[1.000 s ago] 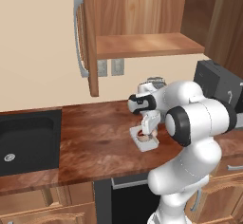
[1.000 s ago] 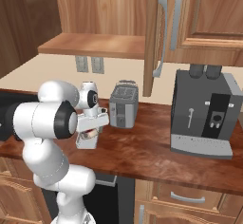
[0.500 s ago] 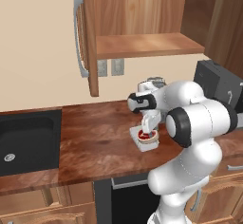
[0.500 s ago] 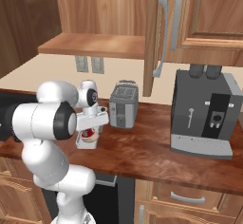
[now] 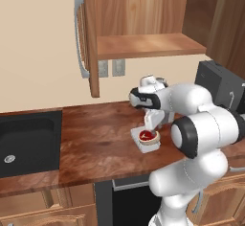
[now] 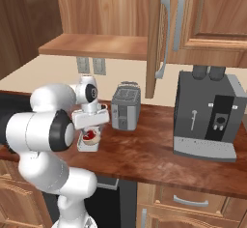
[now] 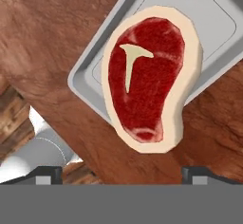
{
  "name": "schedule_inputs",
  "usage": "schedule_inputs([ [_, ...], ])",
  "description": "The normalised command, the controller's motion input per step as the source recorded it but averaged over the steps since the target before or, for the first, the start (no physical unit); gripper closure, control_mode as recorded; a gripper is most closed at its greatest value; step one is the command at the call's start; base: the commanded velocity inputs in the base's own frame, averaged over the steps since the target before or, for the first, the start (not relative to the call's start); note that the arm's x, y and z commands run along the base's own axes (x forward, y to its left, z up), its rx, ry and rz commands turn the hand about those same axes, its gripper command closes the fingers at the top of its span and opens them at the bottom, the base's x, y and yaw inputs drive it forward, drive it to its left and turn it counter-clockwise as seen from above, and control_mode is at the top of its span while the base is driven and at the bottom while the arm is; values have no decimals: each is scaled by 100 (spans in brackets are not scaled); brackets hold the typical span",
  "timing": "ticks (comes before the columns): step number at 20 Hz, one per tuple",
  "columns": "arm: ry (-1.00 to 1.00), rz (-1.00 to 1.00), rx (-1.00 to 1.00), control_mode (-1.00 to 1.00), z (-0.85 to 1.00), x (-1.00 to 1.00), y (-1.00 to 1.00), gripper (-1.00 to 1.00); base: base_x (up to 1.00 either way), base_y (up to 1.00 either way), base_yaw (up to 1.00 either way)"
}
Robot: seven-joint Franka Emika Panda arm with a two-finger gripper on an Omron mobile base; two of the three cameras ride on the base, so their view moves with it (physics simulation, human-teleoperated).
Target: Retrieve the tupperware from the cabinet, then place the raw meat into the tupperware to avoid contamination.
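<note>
- The arm folds forward, the tool (image 5: 149,124) pointing down just above the tupperware (image 5: 146,140).
- Tool spread wide, gripping nothing.
- The raw meat (image 7: 147,78) lies in the tupperware, overhanging one rim, on the surface (image 5: 95,143).

This is a home kitchen, rendered rather than filmed. A reddish-brown polished wooden counter (image 5: 95,139) crosses the middle of the left base view, with a black recessed sink (image 5: 26,141) at the left edge. In the upper part of the frame hangs a brown wooden wall cabinet (image 5: 143,45) with an open door, a long grey bar handle (image 5: 79,38) and a plain shelf. In the right base view, a silver-grey slotted toaster (image 6: 126,107) stands at centre and a dark grey coffee machine (image 6: 207,116) at right, with panelled wooden drawers (image 6: 193,205) along the bottom.
</note>
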Motion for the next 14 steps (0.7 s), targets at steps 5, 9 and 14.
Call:
schedule_inputs([
  [5, 0, 0, 0, -100, 43, -21, 0, -100, 0, 0, 0],
  [9, -2, 0, 0, -100, 40, -34, 0, -100, 0, 0, 0],
  [14, -8, 0, 0, -100, 43, -38, -4, -100, 0, 0, 0],
])
